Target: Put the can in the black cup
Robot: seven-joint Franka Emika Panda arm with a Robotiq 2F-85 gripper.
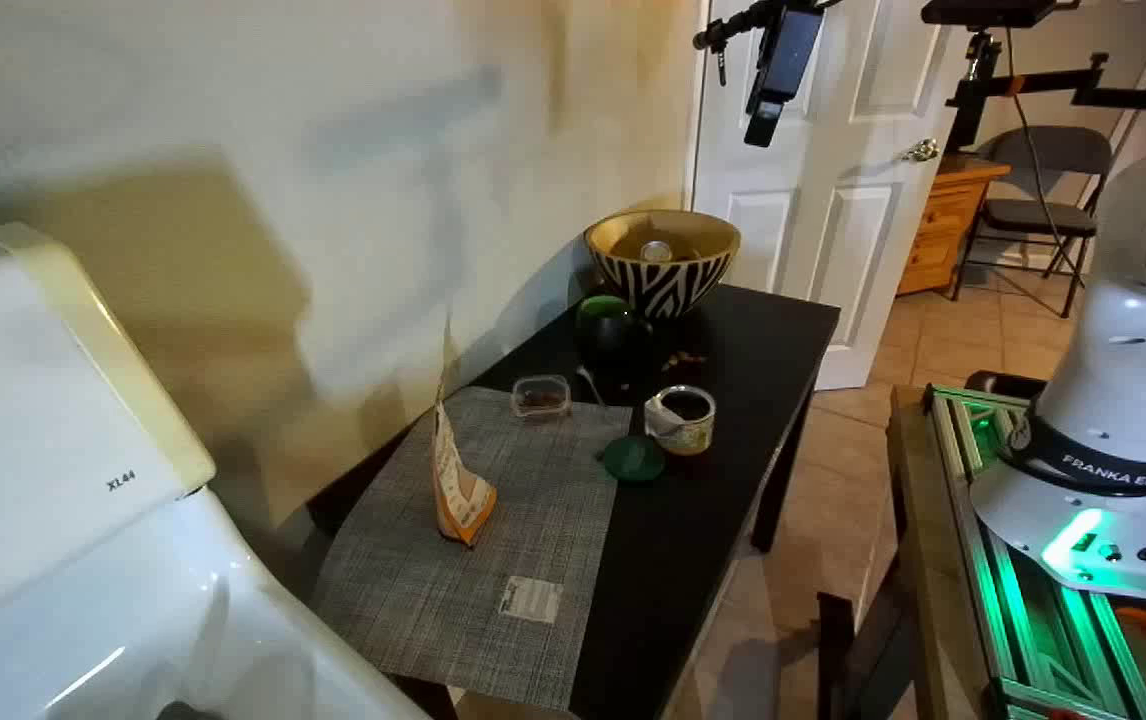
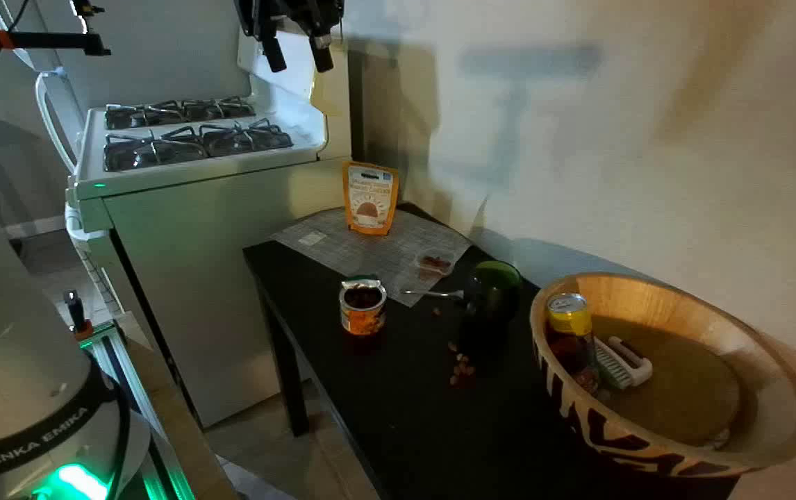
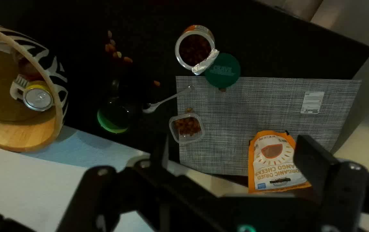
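The can is a drink can with a silver top and a yellow band, seen in both exterior views (image 1: 655, 251) (image 2: 570, 319) and in the wrist view (image 3: 38, 97). It stands inside the wide zebra-striped bowl (image 1: 668, 285). The black cup (image 2: 492, 295) is a dark upright mug, green inside, standing beside the bowl; it also shows in the wrist view (image 3: 115, 112). My gripper (image 2: 299, 62) is high above the table in an exterior view. Its fingers are wide apart in the wrist view (image 3: 236, 151), with nothing between them.
A white brush (image 2: 624, 364) lies beside the can in the bowl. An open tin of nuts (image 2: 363, 319), a green lid (image 1: 635, 458), a spoon (image 3: 168, 99), a clear tub (image 3: 187, 129) and an orange pouch (image 2: 370, 199) share the table. The wall runs along its back edge.
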